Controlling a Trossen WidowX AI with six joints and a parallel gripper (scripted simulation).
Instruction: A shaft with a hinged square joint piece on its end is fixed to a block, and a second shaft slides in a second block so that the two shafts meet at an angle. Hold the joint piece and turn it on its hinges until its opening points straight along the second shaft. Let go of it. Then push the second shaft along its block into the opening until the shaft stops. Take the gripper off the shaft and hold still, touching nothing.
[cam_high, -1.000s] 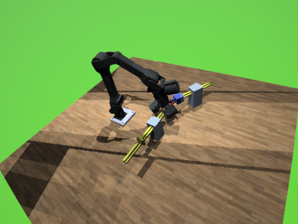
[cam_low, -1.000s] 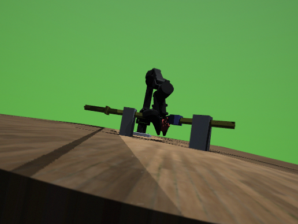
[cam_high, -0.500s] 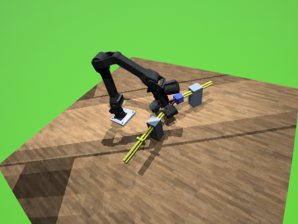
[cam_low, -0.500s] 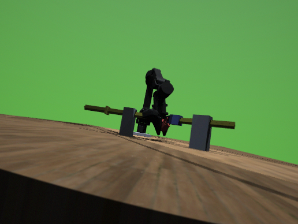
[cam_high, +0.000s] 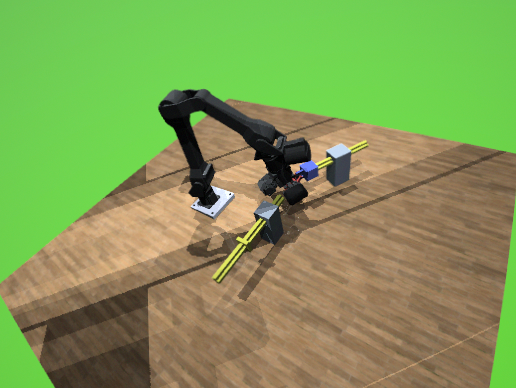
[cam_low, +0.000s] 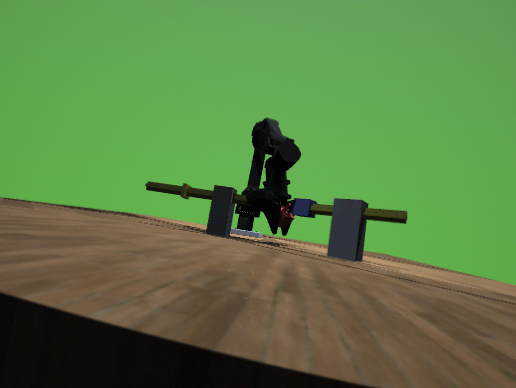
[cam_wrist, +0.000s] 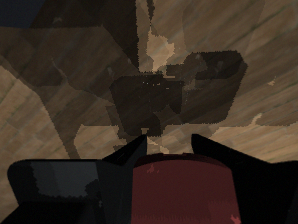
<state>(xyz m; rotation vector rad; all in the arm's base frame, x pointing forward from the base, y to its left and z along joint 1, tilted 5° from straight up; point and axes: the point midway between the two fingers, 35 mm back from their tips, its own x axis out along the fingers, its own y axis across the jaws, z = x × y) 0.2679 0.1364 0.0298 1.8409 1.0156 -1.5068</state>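
Observation:
The red joint piece (cam_wrist: 182, 190) (cam_low: 286, 216) sits between my gripper's (cam_wrist: 167, 142) (cam_high: 281, 189) (cam_low: 279, 220) black fingers, which are shut on it. It hangs on the end of the fixed yellow shaft (cam_high: 357, 147) (cam_low: 385, 215), behind a blue hinge part (cam_high: 309, 170) (cam_low: 303, 207). That shaft is held in a grey block (cam_high: 338, 164) (cam_low: 347, 228). The second yellow shaft (cam_high: 240, 250) (cam_low: 170, 188) runs through the other grey block (cam_high: 269, 220) (cam_low: 221, 210), and its near end lies close under my fingers. The joint piece's opening is hidden.
The arm's white base plate (cam_high: 214, 204) stands left of the two blocks on the wooden table (cam_high: 350, 280). The second shaft carries a small collar (cam_high: 245, 242) (cam_low: 185, 190) on its outer half.

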